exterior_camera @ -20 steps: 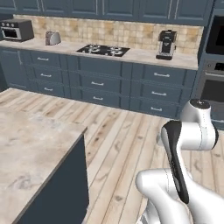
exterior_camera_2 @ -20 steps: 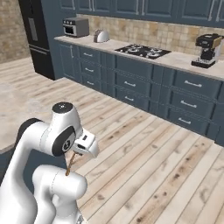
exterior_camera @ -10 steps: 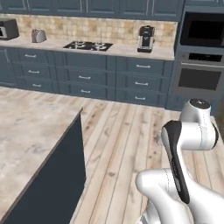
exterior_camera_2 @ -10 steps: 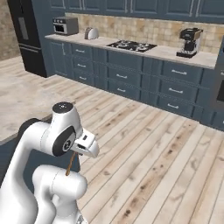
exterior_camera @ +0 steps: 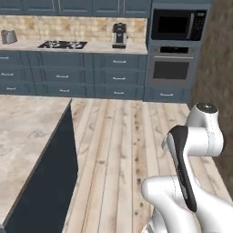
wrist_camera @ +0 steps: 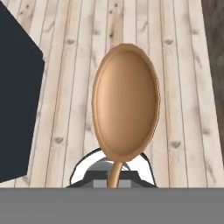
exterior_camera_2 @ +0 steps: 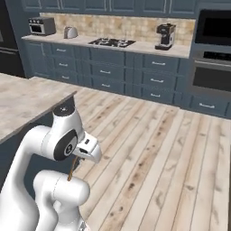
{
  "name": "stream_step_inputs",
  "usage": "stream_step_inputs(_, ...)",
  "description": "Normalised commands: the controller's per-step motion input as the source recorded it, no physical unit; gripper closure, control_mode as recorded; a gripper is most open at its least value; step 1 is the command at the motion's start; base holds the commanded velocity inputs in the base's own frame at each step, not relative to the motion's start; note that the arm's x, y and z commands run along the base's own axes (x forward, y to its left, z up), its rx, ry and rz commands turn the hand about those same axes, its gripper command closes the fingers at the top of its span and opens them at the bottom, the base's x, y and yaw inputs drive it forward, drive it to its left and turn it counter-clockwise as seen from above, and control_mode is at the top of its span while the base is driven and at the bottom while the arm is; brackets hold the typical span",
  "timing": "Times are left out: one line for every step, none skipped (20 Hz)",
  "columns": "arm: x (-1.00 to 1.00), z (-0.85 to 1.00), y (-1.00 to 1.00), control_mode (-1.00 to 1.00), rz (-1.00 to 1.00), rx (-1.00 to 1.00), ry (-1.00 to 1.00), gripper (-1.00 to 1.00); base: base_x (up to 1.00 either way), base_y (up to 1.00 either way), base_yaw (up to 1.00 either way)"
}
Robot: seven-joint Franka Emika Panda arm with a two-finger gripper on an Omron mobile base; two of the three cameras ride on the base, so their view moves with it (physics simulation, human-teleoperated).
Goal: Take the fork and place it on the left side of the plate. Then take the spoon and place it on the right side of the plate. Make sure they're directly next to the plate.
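Note:
My gripper (exterior_camera_2: 77,159) is tucked close to the arm's body over the wooden floor, shut on the spoon. The spoon's thin orange-brown handle (exterior_camera_2: 71,170) hangs down from the hand in the right base view. In the hand view its round wooden bowl (wrist_camera: 126,103) looms large at the centre, with the handle running down between the jaws of the gripper (wrist_camera: 114,178). In the left base view the folded arm (exterior_camera: 193,145) hides the hand. The fork and the plate are out of view.
A marble-topped island (exterior_camera: 27,136) with a dark blue side stands to the left, close to the arm (exterior_camera_2: 27,97). Along the back wall runs a counter with a stove (exterior_camera: 61,44), a coffee machine (exterior_camera: 119,35) and a toaster (exterior_camera_2: 70,31). A wall oven (exterior_camera: 172,68) stands at its right end. Wooden floor lies between.
The whole scene has slid to the left in both base views, so the base has turned to the right. The arm keeps its folded pose with the spoon still gripped.

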Motion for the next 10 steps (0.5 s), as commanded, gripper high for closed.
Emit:
stream_step_inputs(0.00, 0.00, 0.00, 1.00, 0.00, 0.00, 0.00, 1.00, -0.91, 0.29, -0.35)
stream_step_inputs(0.00, 0.00, 0.00, 1.00, 0.00, 0.00, 0.00, 1.00, -0.90, 0.31, -0.34)
stream_step_inputs(0.00, 0.00, 0.00, 1.00, 0.00, 0.00, 0.00, 1.00, -0.86, 0.39, -0.34)
stream_step_inputs(0.00, 0.00, 0.00, 1.00, 0.00, 0.00, 0.00, 1.00, -0.89, 0.46, -0.33)
stream_step_inputs(0.00, 0.00, 0.00, 1.00, 0.00, 0.00, 0.00, 1.00, -0.88, 0.49, -0.31)
stream_step_inputs(0.00, 0.00, 0.00, 1.00, 0.00, 0.00, 0.00, 1.00, -0.89, 0.46, -0.33)
stream_step_inputs(0.00, 0.00, 0.00, 1.00, 0.00, 0.00, 0.00, 1.00, -0.91, 0.49, -0.33)
stream_step_inputs(0.00, 0.00, 0.00, 1.00, 0.00, 0.00, 0.00, 1.00, -0.89, 0.51, -0.34)
stream_step_inputs(0.00, 0.00, 0.00, 1.00, 0.00, 0.00, 0.00, 1.00, -0.89, 0.51, -0.33)
stream_step_inputs(0.00, 0.00, 0.00, 1.00, 0.00, 0.00, 0.00, 1.00, -0.86, 0.50, -0.33)
